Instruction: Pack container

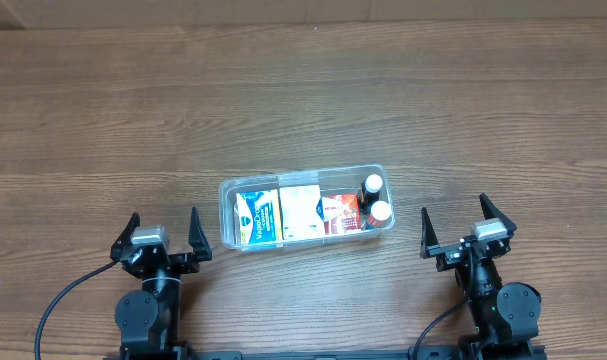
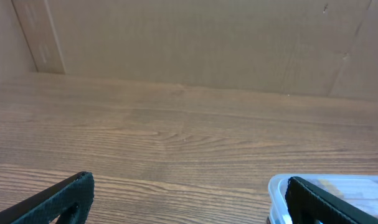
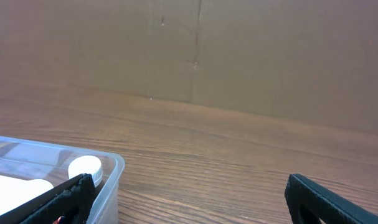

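The clear plastic container (image 1: 226, 189) sits on the wooden table between my two arms. It holds a blue and white box (image 1: 254, 217), a white box (image 1: 300, 211), a red and white item (image 1: 341, 211) and two dark bottles with white caps (image 1: 375, 199). My left gripper (image 1: 163, 233) is open and empty to the container's left. My right gripper (image 1: 467, 227) is open and empty to its right. The container's corner shows in the left wrist view (image 2: 276, 186). Its wall (image 3: 111, 177) and a bottle cap (image 3: 85, 168) show in the right wrist view.
A brown cardboard wall (image 2: 195, 43) stands behind the table's far edge, also in the right wrist view (image 3: 238, 56). Bare wood table (image 1: 303, 90) stretches beyond the container.
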